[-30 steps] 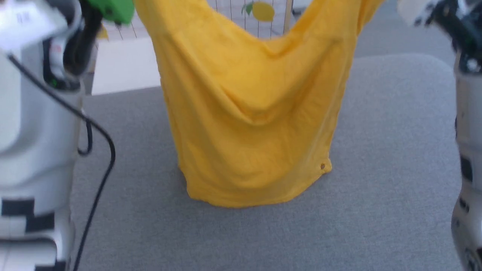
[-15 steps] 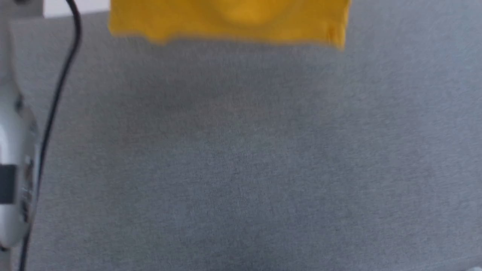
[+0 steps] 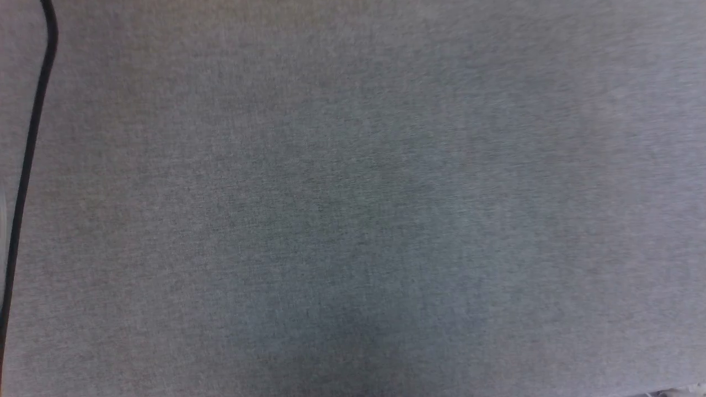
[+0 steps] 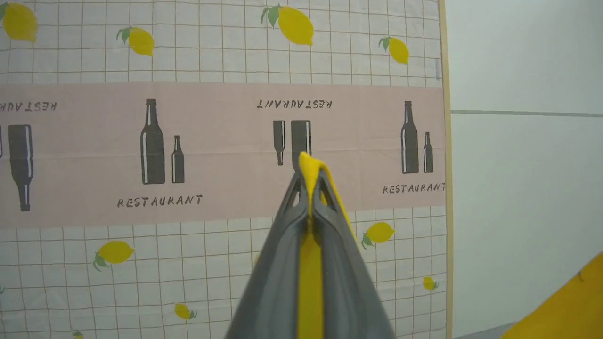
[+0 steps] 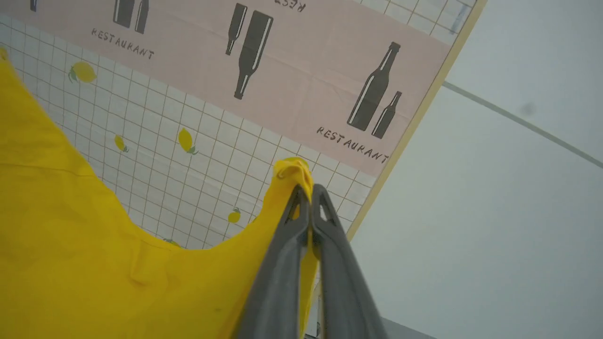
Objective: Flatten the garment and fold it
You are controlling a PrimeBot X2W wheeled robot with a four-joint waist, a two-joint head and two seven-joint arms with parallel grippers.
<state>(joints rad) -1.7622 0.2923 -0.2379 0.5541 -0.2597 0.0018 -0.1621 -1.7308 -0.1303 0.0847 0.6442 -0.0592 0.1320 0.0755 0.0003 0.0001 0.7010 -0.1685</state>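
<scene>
The garment (image 5: 70, 235) is a plain bright yellow cloth held up in the air. In the right wrist view my right gripper (image 5: 308, 190) is shut on a bunched yellow edge, and the cloth sags away to the left of the fingers. In the left wrist view my left gripper (image 4: 310, 181) is shut on another strip of the garment (image 4: 310, 282), which runs down between its fingers; a further corner of yellow cloth (image 4: 565, 310) shows at the lower right. No print shows on the visible cloth.
The grey fabric table top (image 3: 353, 198) spreads across the head view, with a black cable (image 3: 27, 160) along its left side. Behind the grippers hangs a lemon-and-bottle patterned screen (image 4: 188, 141) beside a pale wall (image 4: 527, 188).
The head view has swung downward, so the hanging yellow garment and both forearms slid up out of that picture. Only grey table and the cable remain in it.
</scene>
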